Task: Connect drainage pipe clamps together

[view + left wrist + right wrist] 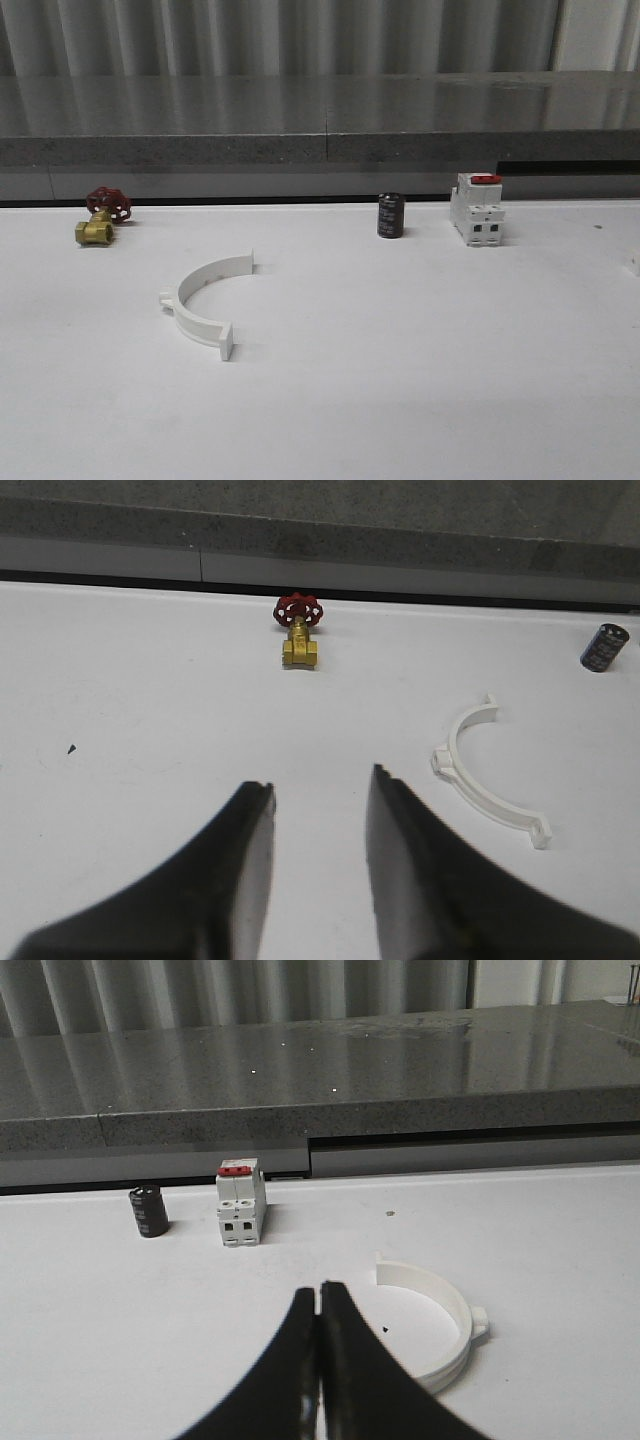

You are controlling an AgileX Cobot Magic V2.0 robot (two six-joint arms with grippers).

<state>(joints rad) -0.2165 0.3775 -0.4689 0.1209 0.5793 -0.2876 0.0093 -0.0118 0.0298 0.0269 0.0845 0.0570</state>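
One white half-ring drainage pipe clamp (190,318) lies flat on the white table, left of centre, with its open side to the right. In the left wrist view this clamp (480,795) sits ahead and to one side of my left gripper (320,783), which is open, empty and clear of it. A second white half-ring clamp (462,1308) with a side lug lies just beside my right gripper (318,1288). That gripper is shut on nothing, and its fingers hide part of the ring's near end.
A brass valve with a red handwheel (100,220) stands at the back left. A black cylinder (391,215) and a white block with a red top (477,210) stand at the back right. A grey ledge (320,140) runs behind the table (400,380).
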